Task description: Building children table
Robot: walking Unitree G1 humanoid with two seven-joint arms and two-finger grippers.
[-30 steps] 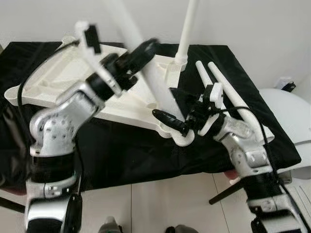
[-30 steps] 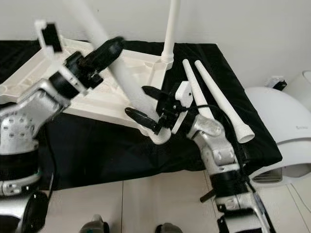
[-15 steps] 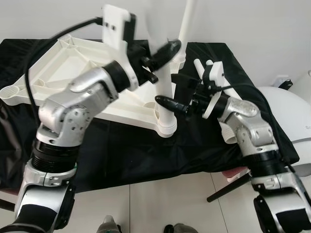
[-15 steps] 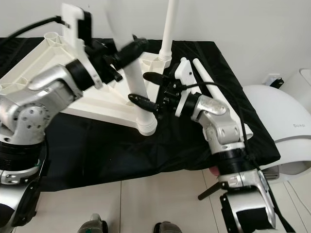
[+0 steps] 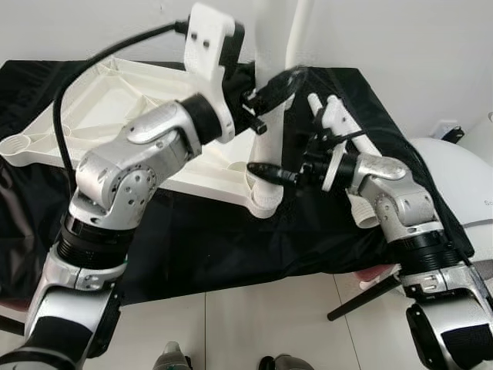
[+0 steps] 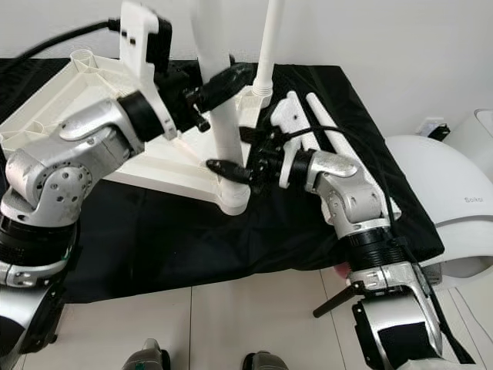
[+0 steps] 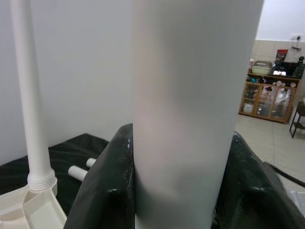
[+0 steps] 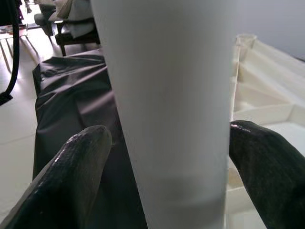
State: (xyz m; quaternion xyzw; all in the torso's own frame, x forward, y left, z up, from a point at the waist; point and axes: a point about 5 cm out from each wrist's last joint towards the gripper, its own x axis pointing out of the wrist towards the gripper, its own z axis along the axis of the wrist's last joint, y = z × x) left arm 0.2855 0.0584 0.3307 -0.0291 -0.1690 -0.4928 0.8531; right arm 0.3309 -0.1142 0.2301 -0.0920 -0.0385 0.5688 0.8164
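Left wrist view: my left end effector [image 5: 279, 83] is clamped on the white table leg [image 6: 222, 116], both pads pressed to it.
Leg position: upright, foot in the corner socket of the upturned tabletop [image 5: 115, 108] on the black-draped surface [image 5: 192, 231].
Handling: I judge it light, rigid, smooth plastic; liable to slip, so grip high and low.
Right end effector [image 6: 235, 154]: fingers spread either side of the leg's base, not gripping.
Arm pose: left elbow raised, right forearm reaching in level.

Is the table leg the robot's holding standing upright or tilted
Upright: the leg rises straight from the tabletop's corner socket, left gripper clamped high, right gripper around it lower down.
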